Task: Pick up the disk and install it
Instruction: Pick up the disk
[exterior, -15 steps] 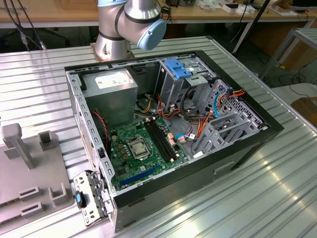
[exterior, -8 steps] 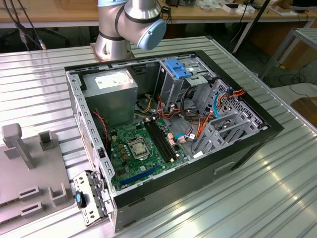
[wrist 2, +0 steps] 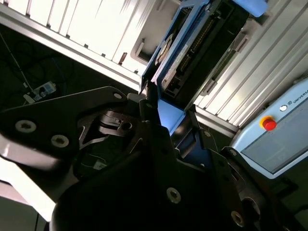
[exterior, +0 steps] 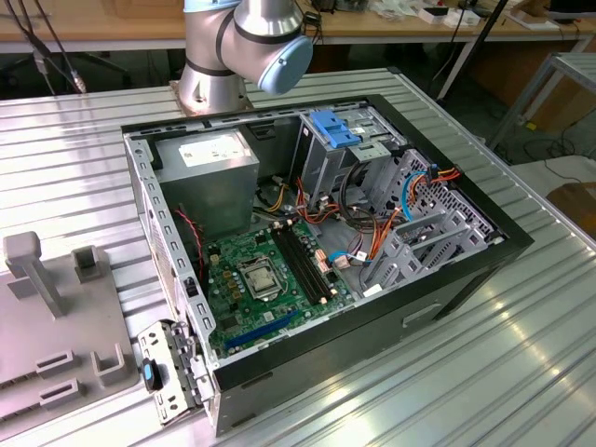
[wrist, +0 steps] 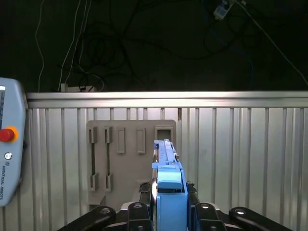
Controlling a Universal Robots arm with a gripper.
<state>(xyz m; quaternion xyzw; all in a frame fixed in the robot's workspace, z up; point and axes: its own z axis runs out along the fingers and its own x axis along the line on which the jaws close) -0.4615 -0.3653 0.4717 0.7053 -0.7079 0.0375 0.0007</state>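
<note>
In the exterior view the arm (exterior: pixel 247 42) rises from the far edge of the ribbed metal surface (exterior: pixel 521 372); an open computer case (exterior: pixel 466 270) lies on its side on that surface, showing the green motherboard (exterior: pixel 265 279), the grey power supply (exterior: pixel 205 172), a pale blue latch plate (exterior: pixel 335 126) and tangled coloured wires (exterior: pixel 372 233); a grey fixture plate (exterior: pixel 56 335) sits just beside the case on the exterior view's left.

In the second wrist view the disk (wrist 2: pixel 185 45) juts out from the dark fingers (wrist 2: pixel 147 103), which are clenched on the bright blue end of its carrier; its circuit side shows between blue edges; the ribbed surface (wrist 2: pixel 86 24) lies behind it, and a pale pendant (wrist 2: pixel 279 139) with a red button (wrist 2: pixel 268 124) sits off to one side.

In the first wrist view the disk (wrist: pixel 169 178) stands edge-on between the two fingers (wrist: pixel 144 190), grasped on both flanks, the blue carrier nearest the camera; behind it the fixture plate (wrist: pixel 130 159) rests on the ribbed surface (wrist: pixel 240 159); the pendant (wrist: pixel 9 149) lies at the side; loose cables (wrist: pixel 96 57) trail in the dark past the surface's edge.
</note>
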